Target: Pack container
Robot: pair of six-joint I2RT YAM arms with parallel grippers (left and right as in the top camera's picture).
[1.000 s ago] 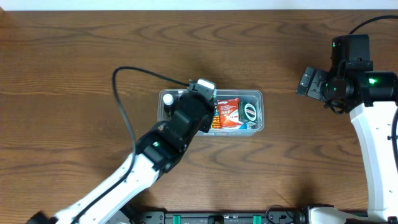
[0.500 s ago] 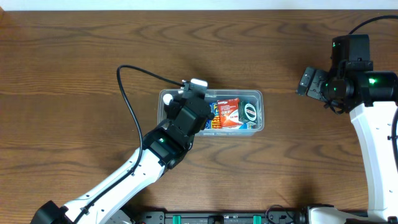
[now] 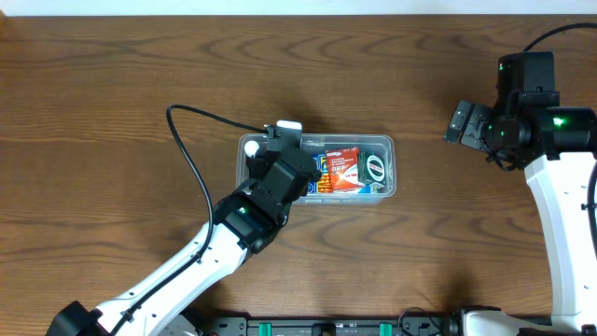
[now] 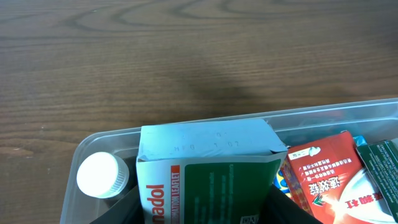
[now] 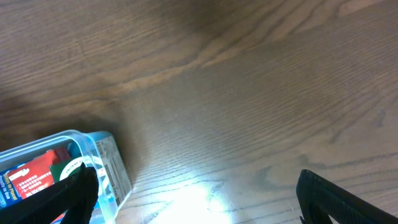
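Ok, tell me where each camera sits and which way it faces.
Overhead: fixed above the table, facing straight down; both arms show, left gripper over the container, right gripper far from it.
Left wrist: low over the container's end, facing a green-and-white box between its own fingers, white-capped bottle beside.
Right wrist: off to the side, facing mostly bare table; its spread fingers show at the bottom.
Shared: all three catch the container.
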